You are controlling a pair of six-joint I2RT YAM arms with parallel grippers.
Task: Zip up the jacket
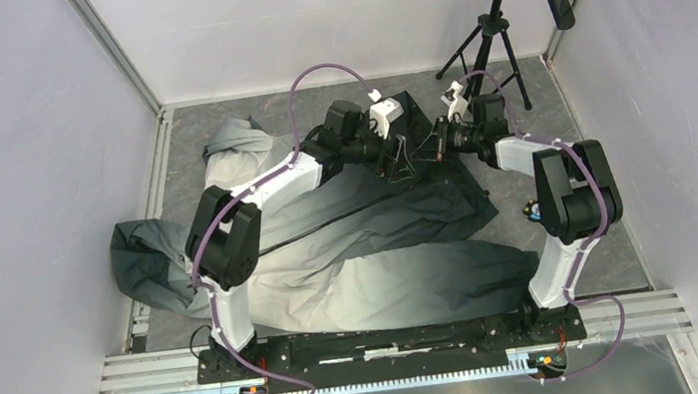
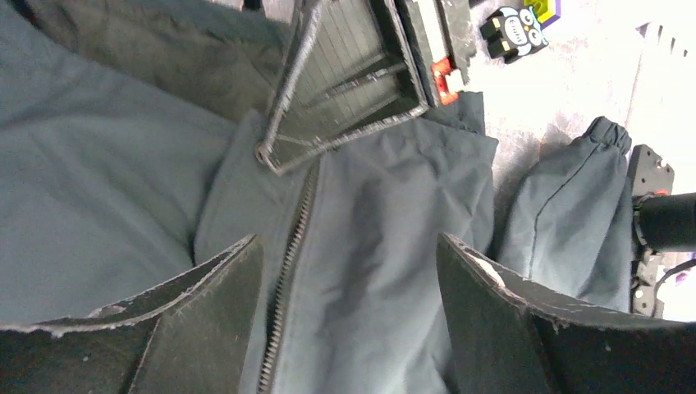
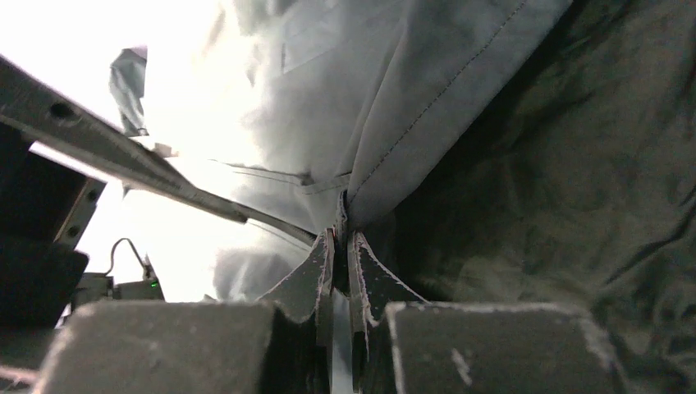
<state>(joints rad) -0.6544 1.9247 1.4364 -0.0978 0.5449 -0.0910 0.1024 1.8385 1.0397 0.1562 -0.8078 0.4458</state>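
Jacket (image 1: 386, 283): large, soft woven fabric shading from pale grey to charcoal, is lying crumpled and spread across the mottled grey table (image 1: 539, 103), with one sleeve trailing toward the right along the near side. Left gripper (image 2: 345, 246): two dark wedge-shaped fingers with scuffed pale edges, is hanging over the front panel, jaws standing wide with nothing between them. Right gripper (image 3: 343, 238): flat triangular fingers, is pinching a thin fold of the jacket's front edge, jaws drawn almost together. Zipper (image 2: 291, 263): a narrow, dark toothed line, is running from that pinch down between the left fingers.
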